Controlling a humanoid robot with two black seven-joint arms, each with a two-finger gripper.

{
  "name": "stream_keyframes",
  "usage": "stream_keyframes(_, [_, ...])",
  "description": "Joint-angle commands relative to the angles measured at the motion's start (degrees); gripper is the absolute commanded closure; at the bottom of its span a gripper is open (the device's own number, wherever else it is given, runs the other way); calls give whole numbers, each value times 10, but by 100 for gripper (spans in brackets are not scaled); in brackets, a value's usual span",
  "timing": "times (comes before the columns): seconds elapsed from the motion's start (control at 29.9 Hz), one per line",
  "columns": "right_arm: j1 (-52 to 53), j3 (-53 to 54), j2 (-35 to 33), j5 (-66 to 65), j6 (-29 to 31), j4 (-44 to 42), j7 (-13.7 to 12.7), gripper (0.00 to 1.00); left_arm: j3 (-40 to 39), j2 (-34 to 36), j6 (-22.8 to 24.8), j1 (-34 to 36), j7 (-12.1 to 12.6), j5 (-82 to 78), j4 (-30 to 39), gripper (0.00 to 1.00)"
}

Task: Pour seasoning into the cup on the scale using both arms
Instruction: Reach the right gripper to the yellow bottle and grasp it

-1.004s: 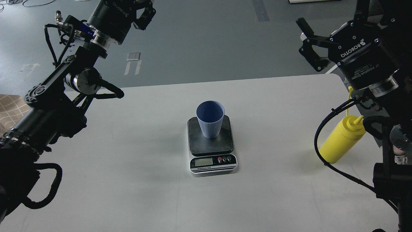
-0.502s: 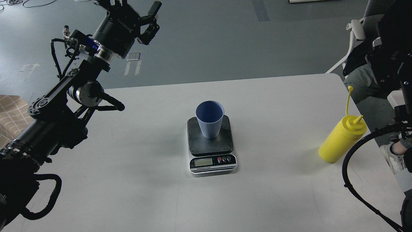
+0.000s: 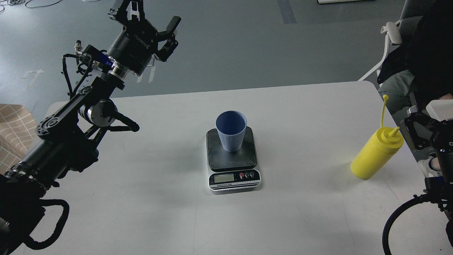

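Our right arm had withdrawn; left tool (image 3: 148,17) hung released. The squeeze bottle (image 3: 376,154) near the surface's (image 3: 141,212) right edge could topple.

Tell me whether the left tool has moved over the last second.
Yes. The left tool has come down and rightward, nearer the table's far edge.

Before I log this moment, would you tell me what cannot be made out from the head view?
- Scale display: too small to read.
- Cup contents: the inside looks plain blue, but its bottom is not clearly visible.
- Right gripper: only partly in view; its fingers show, cut off at the right edge.
- Seasoning bottle: opaque, so its fill level is hidden.
- Left gripper: one finger is partly cut by the top edge.
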State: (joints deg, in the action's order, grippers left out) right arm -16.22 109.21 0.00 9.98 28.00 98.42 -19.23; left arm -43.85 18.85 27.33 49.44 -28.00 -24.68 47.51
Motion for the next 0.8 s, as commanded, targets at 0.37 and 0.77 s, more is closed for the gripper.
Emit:
stream_keyframes(0.37, [-40,-79,0,-17,0,-57,6,0,-4,6,1,-8,0,-1,14,2])
stream_keyframes(0.77, [-65,-87,0,-12,0,-80,6,0,-2,5,0,-12,0,-1,14,2])
